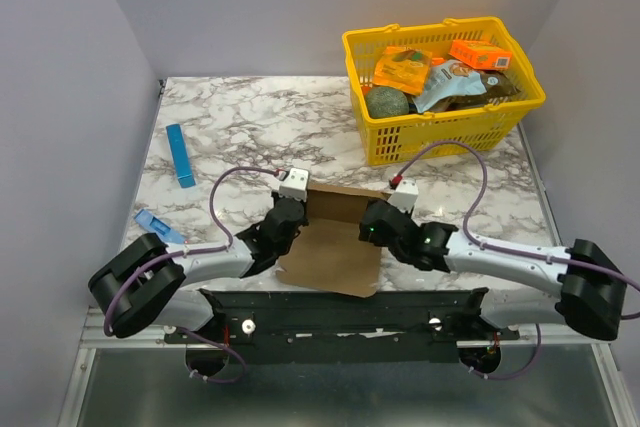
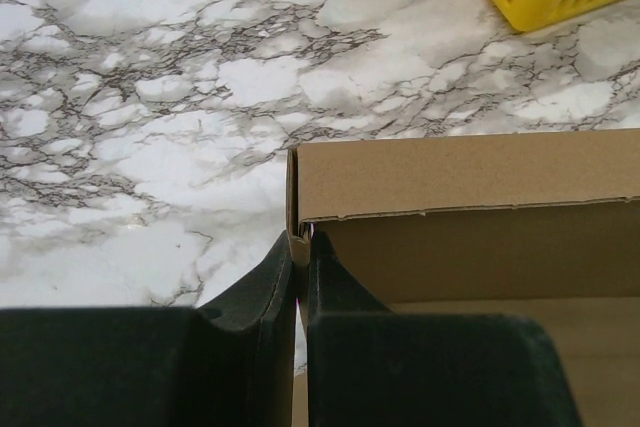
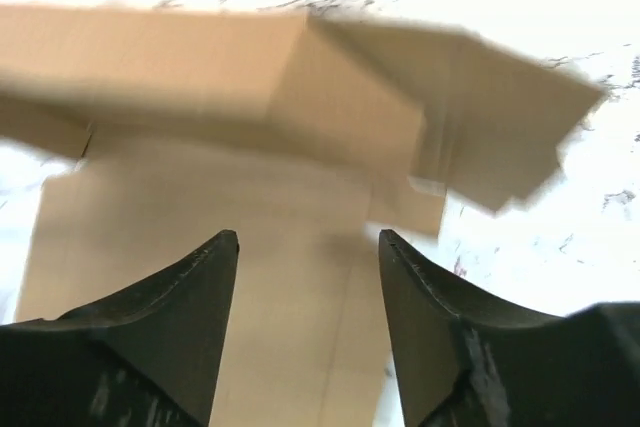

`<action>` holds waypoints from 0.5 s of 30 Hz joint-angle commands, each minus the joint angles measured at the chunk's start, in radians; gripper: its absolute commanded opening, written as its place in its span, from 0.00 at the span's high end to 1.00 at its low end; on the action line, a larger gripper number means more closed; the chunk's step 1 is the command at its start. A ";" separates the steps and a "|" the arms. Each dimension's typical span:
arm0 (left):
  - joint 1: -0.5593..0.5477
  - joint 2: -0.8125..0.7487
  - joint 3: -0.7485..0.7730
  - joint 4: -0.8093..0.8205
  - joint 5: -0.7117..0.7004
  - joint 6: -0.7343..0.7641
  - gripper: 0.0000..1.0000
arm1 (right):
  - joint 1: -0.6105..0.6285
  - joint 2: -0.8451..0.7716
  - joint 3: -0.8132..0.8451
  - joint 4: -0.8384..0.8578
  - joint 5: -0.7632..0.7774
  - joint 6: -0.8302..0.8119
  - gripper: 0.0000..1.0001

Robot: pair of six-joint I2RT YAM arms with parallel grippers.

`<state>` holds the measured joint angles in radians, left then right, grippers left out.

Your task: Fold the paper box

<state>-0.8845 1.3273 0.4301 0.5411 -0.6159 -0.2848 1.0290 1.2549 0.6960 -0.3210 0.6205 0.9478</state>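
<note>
The box (image 1: 335, 247) lies partly folded on the counter (image 1: 250, 117), near the front edge and between the two arms. Its base sheet is flat on the marble and its far wall stands upright.

The left tool (image 2: 300, 245) is pinched shut on the left end of that upright wall. One finger sits on each side of the cardboard edge, so the wall's corner is right in the bite.

The right tool (image 3: 308, 247) stands wide open above the flat base, near the right end of the wall. Its fingers (image 3: 190, 307) have nothing between them, and I cannot tell whether they touch the cardboard. In the right wrist view a side flap sticks out to the right past the wall, blurred.

A yellow basket (image 1: 440, 135) sits at the far right corner of the counter, well apart from the box. It holds orange boxes (image 1: 480, 53) and other packets. A blue strip (image 1: 180, 155) lies on the left side of the counter. A smaller blue piece (image 1: 155, 223) lies near the left arm.
</note>
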 commanded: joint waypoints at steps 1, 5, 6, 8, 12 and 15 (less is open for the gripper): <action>0.035 -0.014 0.009 -0.079 -0.008 0.025 1.00 | 0.031 -0.136 -0.096 0.019 -0.145 -0.161 0.27; 0.053 -0.031 -0.002 -0.072 0.010 0.050 1.00 | 0.029 -0.331 -0.150 -0.015 -0.215 -0.233 0.17; 0.053 -0.034 -0.002 -0.073 0.015 0.052 1.00 | 0.028 -0.386 -0.141 -0.045 -0.182 -0.230 0.16; 0.059 -0.045 -0.008 -0.069 0.027 0.061 1.00 | 0.010 -0.411 -0.100 -0.114 -0.150 -0.233 0.13; 0.085 -0.062 -0.022 -0.061 0.086 0.053 1.00 | -0.139 -0.399 -0.050 -0.148 -0.166 -0.247 0.22; 0.105 -0.085 -0.044 -0.033 0.132 0.050 1.00 | -0.312 -0.379 -0.053 -0.100 -0.227 -0.282 0.27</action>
<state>-0.8036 1.2839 0.4225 0.4953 -0.5640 -0.2428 0.8577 0.8593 0.6231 -0.4091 0.4515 0.7258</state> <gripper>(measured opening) 0.126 0.739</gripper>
